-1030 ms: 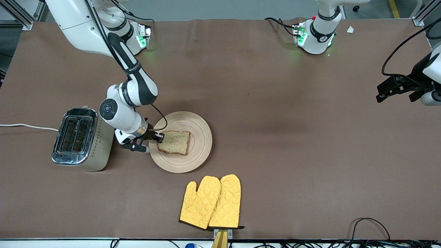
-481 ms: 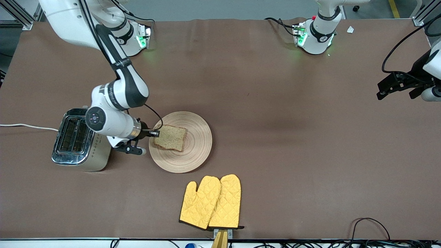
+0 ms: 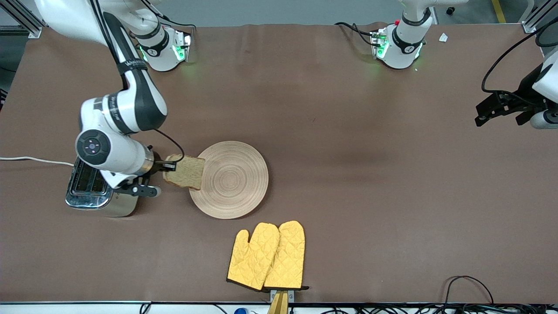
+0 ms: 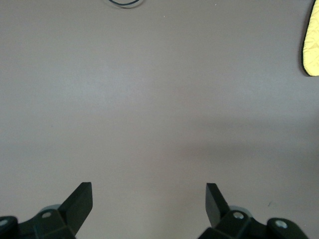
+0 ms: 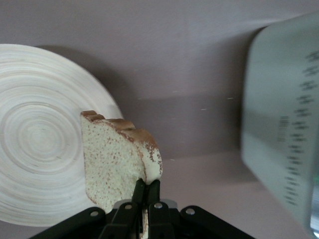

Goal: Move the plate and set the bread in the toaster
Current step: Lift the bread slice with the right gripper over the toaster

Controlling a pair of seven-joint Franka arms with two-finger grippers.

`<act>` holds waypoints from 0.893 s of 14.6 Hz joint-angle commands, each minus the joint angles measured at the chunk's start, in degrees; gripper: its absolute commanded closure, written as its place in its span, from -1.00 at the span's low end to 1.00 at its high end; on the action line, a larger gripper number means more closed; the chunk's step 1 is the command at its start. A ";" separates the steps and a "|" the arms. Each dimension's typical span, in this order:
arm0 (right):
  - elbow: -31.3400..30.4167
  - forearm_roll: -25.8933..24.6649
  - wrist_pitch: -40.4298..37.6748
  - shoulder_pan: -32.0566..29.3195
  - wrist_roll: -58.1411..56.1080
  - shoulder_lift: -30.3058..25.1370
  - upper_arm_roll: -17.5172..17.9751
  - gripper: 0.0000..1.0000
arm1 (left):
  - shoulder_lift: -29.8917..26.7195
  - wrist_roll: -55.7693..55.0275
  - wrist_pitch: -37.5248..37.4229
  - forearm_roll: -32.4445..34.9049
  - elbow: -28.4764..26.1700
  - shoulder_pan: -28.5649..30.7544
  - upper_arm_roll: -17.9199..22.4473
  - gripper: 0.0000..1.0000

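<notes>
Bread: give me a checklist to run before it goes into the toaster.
1. Grip: right gripper shut on the bread at one edge: ok.
2. Bread clear of the plate: ok, lifted over the plate's rim.
3. Bread over the toaster slots: not ok, it hangs between toaster and plate.
4. Slots free: cannot tell, the arm covers most of them.
5. Left gripper out of the way: ok, open over bare table.

The right arm point(image 3: 109, 139) is hiding much of the toaster point(image 3: 89, 194); the toaster is blurring at the right wrist view's edge, and the oven mitts point(image 4: 312, 45) are showing only partly in the left wrist view.
</notes>
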 commanded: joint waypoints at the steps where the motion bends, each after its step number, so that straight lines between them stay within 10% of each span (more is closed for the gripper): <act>1: 8.18 -7.90 -10.00 -0.01 0.80 0.13 0.27 0.99 | -1.53 -0.47 0.58 -0.07 -1.39 -0.15 -0.04 -1.00; 6: 8.28 -25.13 -19.23 0.09 -0.34 -1.36 0.27 0.99 | -1.53 -0.47 0.58 -0.07 -1.39 -0.15 -0.04 -1.00; 13: 7.75 -36.58 -22.86 -0.71 0.09 -1.45 0.10 0.99 | -1.44 -0.56 0.58 -0.07 -1.13 -0.42 -0.04 -1.00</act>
